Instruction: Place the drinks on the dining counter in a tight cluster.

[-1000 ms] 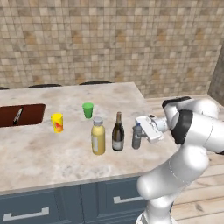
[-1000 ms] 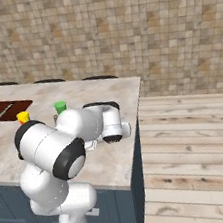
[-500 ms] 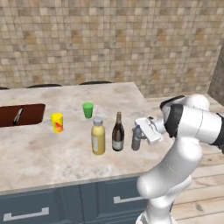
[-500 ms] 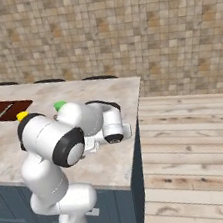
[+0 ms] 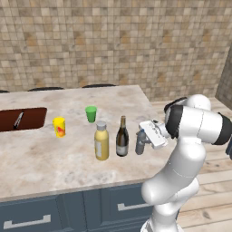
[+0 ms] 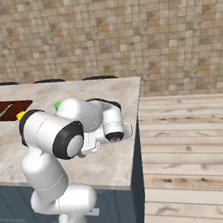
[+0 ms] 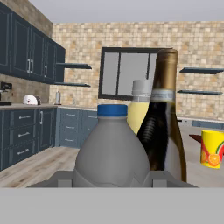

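So the hand (image 5: 146, 137) is pinching the small grey-blue bottle (image 5: 141, 142) and parking it right beside the wine bottle (image 5: 121, 137) and yellow bottle (image 5: 101, 141) near the tabletop's (image 5: 41, 161) right edge, with a small gap to the wine bottle, to bunch them tight.

Glossy white rounded arm (image 5: 181, 172) with black joint bands

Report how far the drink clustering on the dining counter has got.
Done: the yellow bottle and the wine bottle stand side by side on the dining counter. In hand: the gripper is shut on the small grey-blue bottle, upright just right of the wine bottle. Left: release it and pull away; a small gap to the wine bottle may want closing first.
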